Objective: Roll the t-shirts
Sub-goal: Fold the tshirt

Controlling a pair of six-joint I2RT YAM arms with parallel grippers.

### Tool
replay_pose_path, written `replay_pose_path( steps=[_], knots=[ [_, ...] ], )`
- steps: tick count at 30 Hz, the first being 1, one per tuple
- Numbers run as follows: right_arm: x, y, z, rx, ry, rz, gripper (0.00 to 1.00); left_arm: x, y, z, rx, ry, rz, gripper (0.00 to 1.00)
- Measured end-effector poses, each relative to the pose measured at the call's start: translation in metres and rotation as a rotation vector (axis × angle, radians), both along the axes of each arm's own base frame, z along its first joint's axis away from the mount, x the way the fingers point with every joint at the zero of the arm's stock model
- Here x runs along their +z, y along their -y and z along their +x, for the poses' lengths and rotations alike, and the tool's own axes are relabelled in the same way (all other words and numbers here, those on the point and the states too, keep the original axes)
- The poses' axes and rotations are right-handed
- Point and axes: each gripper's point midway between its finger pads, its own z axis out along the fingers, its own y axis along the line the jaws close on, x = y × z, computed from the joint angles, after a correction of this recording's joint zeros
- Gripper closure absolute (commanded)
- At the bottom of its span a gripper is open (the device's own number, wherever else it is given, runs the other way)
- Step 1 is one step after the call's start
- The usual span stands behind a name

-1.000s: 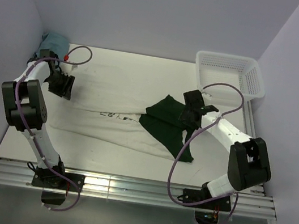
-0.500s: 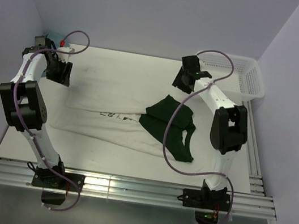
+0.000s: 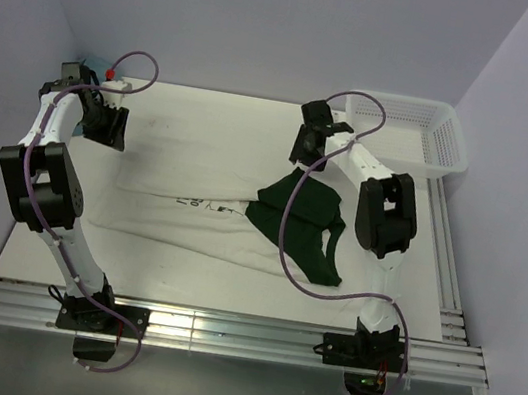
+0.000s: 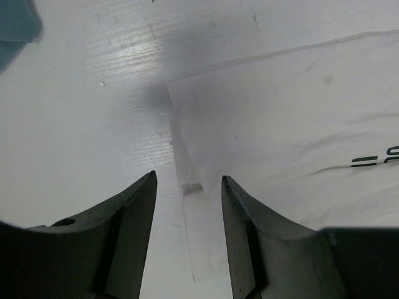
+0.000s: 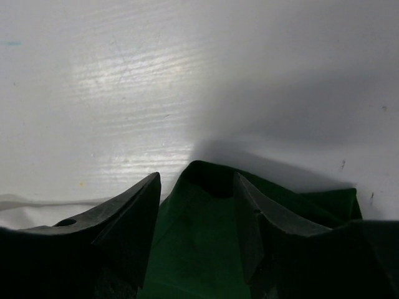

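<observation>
I see tee (image 3: 194, 191) flat mid-table (image 3: 180, 275), green sleeve (image 3: 306, 220) on R. Further back, L gripper (image 4: 188, 177) over its cream corner, jaws apart, empty. R gripper (image 5: 197, 176) over sleeve's far edge, jaws apart, empty.

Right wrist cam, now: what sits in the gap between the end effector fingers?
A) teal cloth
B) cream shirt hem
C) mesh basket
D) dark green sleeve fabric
D: the dark green sleeve peaks up in the gap of the open right end effector, with bare white table beyond it.
</observation>
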Motion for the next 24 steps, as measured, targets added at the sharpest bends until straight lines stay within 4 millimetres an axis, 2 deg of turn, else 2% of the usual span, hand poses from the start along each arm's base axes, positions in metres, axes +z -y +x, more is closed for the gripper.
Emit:
replay_pose_path(
  steps=[5, 8, 13, 15, 16, 19, 24],
  knots=[
    [-0.002, -0.011, -0.009, 0.034, -0.016, -0.017, 0.46, 0.0, 0.002, 0.0, -0.006, 0.0, -0.001, 0.5],
    [-0.003, -0.011, -0.013, 0.042, -0.024, -0.037, 0.51, 0.0, 0.004, 0.001, -0.009, 0.0, -0.001, 0.5],
    [-0.005, -0.005, -0.017, 0.038, -0.039, -0.071, 0.7, 0.0, 0.004, 0.001, -0.011, 0.0, -0.001, 0.51],
    [-0.006, -0.003, -0.019, 0.035, -0.043, -0.081, 0.8, 0.0, 0.005, 0.001, -0.011, 0.0, -0.001, 0.51],
    [-0.006, -0.002, -0.019, 0.033, -0.046, -0.086, 0.9, 0.0, 0.005, 0.001, -0.011, 0.0, -0.001, 0.51],
    [-0.007, -0.002, -0.021, 0.031, -0.049, -0.096, 1.0, 0.0, 0.005, 0.001, -0.011, 0.0, -0.001, 0.52],
    [-0.008, 0.0, -0.031, 0.021, -0.055, -0.11, 1.0, 0.0, 0.005, 0.001, -0.011, 0.001, -0.001, 0.52]
  ],
)
